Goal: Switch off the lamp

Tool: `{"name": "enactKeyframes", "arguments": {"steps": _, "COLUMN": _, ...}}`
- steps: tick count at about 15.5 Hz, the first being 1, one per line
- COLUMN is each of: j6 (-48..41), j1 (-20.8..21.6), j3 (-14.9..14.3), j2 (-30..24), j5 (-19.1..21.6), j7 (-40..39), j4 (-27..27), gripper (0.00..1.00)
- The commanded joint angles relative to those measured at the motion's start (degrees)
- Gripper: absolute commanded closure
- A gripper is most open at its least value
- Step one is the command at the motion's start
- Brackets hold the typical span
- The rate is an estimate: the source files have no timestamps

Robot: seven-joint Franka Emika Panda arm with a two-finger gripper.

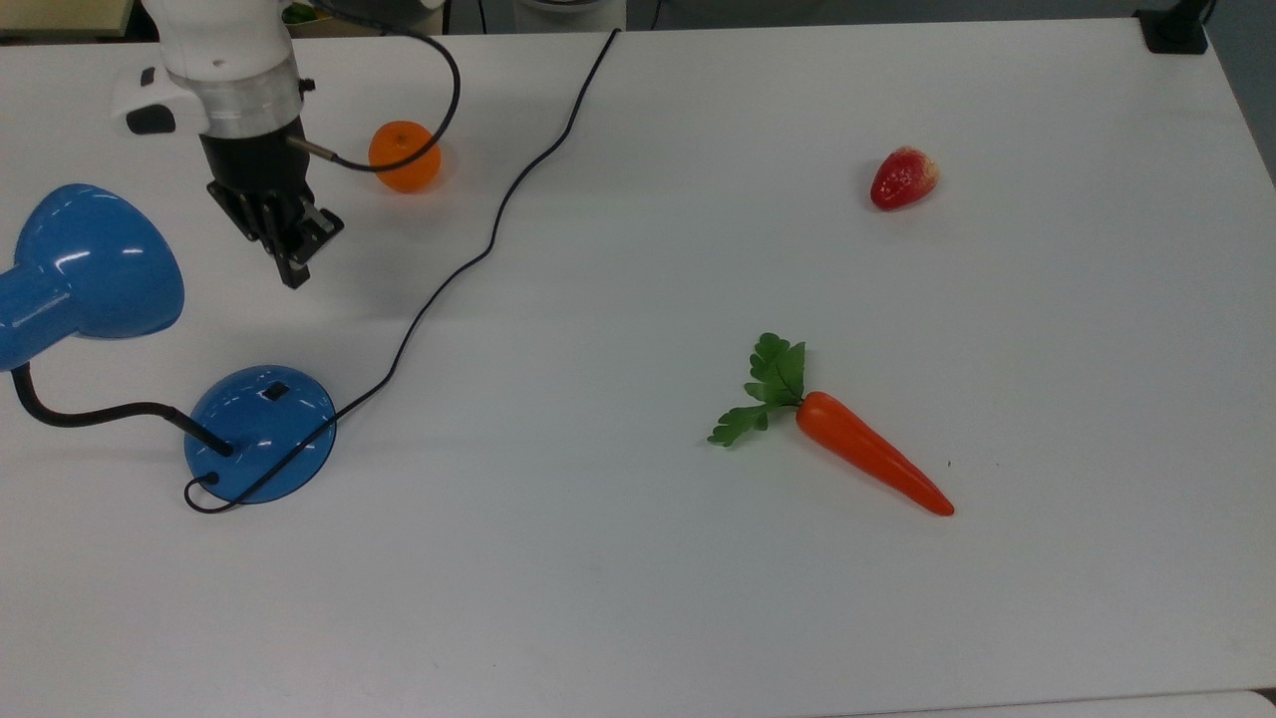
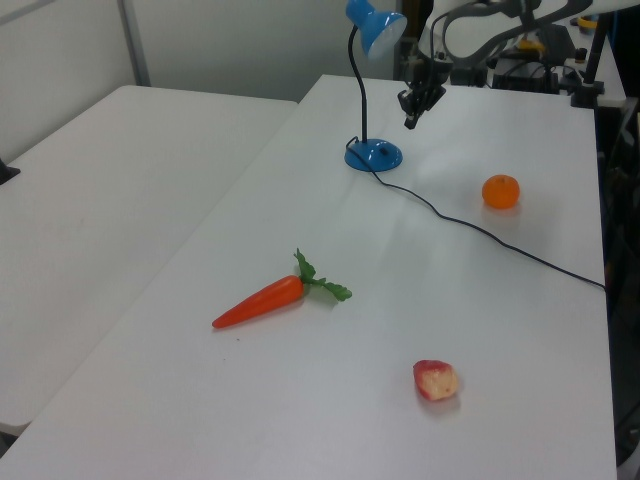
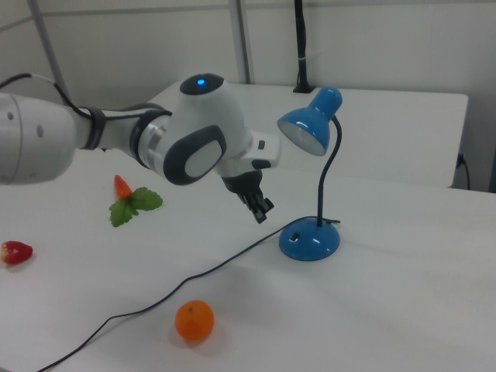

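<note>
Lamp (image 1: 261, 433) standing on the white table (image 1: 698, 598), near the top view's left edge, upright on its round blue base. Black switch (image 1: 276, 392) set into the dome of that base, on the side toward the gripper. Black neck (image 3: 333, 174) rising from the base and curving over to the blue shade (image 3: 308, 124), open mouth of the shade facing down and toward the right view's left. No glow to be made out inside the shade. Black cord (image 1: 478, 259) leaving the base in a small loop, then running across the table toward the top view's upper edge.

Gripper (image 1: 295, 271) raised above the table, up from the lamp base in the top view, well apart from the switch and touching nothing. Fingers drawn close together, nearly or fully closed, holding nothing. In the right view, gripper (image 3: 261, 211) hanging to the left of the lamp base, below the level of the shade.

Orange (image 1: 404, 157) lying beyond the gripper from the lamp, just beside the cord. Carrot (image 1: 867, 464) with green leaves lying well apart from the lamp, toward the top view's right. Strawberry (image 1: 903, 178) farther still from the lamp, toward the top view's upper right.
</note>
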Motion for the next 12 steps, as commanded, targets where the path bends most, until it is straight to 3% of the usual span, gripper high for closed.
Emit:
{"name": "enactKeyframes", "arguments": {"steps": 1, "j6": -7.6, "j1": -1.8, "j3": 1.1, "j2": -6.6, "j5": 0.0, "j7": -5.2, "j4": -2.7, "gripper": 1.0}}
{"name": "enactKeyframes", "arguments": {"steps": 6, "j6": -15.3, "j1": -1.8, "j3": 1.1, "j2": -12.5, "j5": 0.4, "j7": -9.9, "j4": -4.7, "gripper": 0.95}}
{"name": "enactKeyframes", "arguments": {"steps": 9, "j6": -21.6, "j1": -0.7, "j3": 0.9, "j2": -13.1, "j5": 0.4, "j7": -12.7, "j4": -3.5, "gripper": 0.78}}
{"name": "enactKeyframes", "arguments": {"steps": 10, "j6": -22.1, "j1": -0.5, "j3": 0.9, "j2": -13.0, "j5": 0.4, "j7": -13.0, "j4": -2.9, "gripper": 0.59}}
{"name": "enactKeyframes", "arguments": {"steps": 11, "j6": -22.1, "j1": -0.5, "j3": 0.9, "j2": -13.0, "j5": 0.4, "j7": -13.2, "j4": -2.8, "gripper": 0.22}}
{"name": "enactKeyframes", "arguments": {"steps": 12, "j6": -22.1, "j1": -0.5, "j3": 0.9, "j2": -13.0, "j5": 0.4, "j7": -13.3, "j4": -2.4, "gripper": 0.0}}
